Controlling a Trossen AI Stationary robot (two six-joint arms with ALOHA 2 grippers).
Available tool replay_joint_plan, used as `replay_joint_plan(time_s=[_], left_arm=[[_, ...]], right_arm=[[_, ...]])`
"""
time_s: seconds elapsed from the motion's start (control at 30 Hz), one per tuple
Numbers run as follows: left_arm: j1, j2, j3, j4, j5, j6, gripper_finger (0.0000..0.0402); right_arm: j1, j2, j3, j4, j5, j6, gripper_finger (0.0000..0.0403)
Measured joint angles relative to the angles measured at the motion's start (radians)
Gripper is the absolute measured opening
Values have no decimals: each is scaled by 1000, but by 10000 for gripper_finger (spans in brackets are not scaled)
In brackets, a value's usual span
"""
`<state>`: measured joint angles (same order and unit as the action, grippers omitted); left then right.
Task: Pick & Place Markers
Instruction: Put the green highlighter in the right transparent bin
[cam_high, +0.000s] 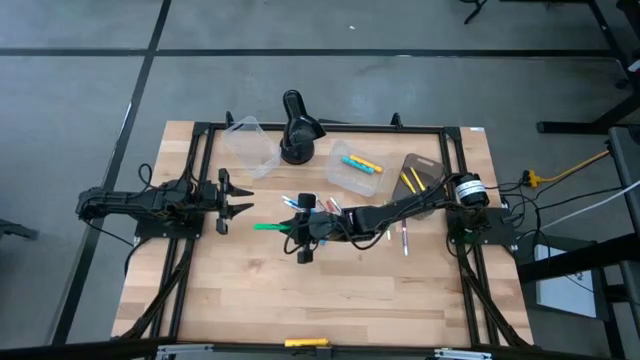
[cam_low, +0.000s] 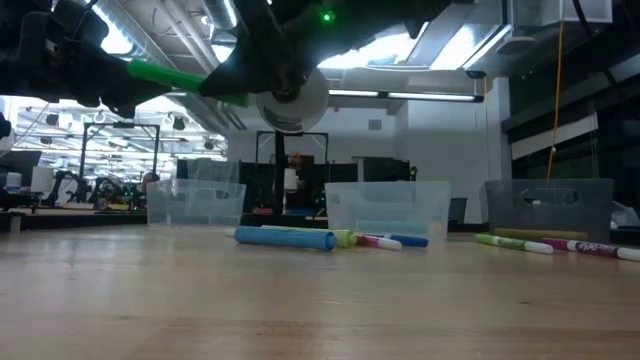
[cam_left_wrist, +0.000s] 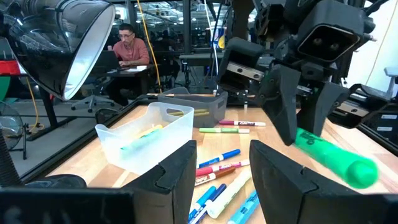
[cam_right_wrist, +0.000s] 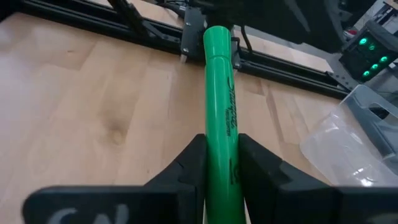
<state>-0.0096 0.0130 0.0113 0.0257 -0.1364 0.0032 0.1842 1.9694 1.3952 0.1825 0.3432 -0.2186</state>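
Note:
My right gripper (cam_high: 300, 232) reaches to the table's middle and is shut on a thick green marker (cam_high: 267, 227), which it holds in the air. The marker's free end points toward the table's left edge and my left arm. Several more markers (cam_high: 300, 204) in blue, red and yellow lie flat on the wood just beyond it, and a few others (cam_high: 405, 236) lie to its right. My left gripper (cam_high: 236, 200) waits open at the left side, level, with nothing between its fingers (cam_left_wrist: 180, 174). My right gripper pinches the green marker's rear part (cam_right_wrist: 225, 155) between its two fingers (cam_right_wrist: 194, 163). The fingers come from the table's right, slanting slightly down, and the marker lies along them, sticking out past their tips. It is lifted clear of the table (cam_low: 175, 78).
A black desk lamp (cam_high: 298, 125) stands at the far edge. Beside it are a clear tub (cam_high: 250, 146), a tub holding markers (cam_high: 355, 170) and a grey tub with yellow markers (cam_high: 420, 176). A person sits at a desk beyond the table (cam_left_wrist: 127, 46). Bare wood lies toward the near edge (cam_high: 320, 300).

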Motion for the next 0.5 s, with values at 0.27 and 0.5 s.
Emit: replay_joint_plan(time_s=[0.27,0.5], left_arm=[[0,0,0,0,0,0,143],[0,0,0,0,0,0,143]], right_arm=[[-19,0,0,-5,-7,-3,73],[-53,0,0,-36,-4,3,76]])
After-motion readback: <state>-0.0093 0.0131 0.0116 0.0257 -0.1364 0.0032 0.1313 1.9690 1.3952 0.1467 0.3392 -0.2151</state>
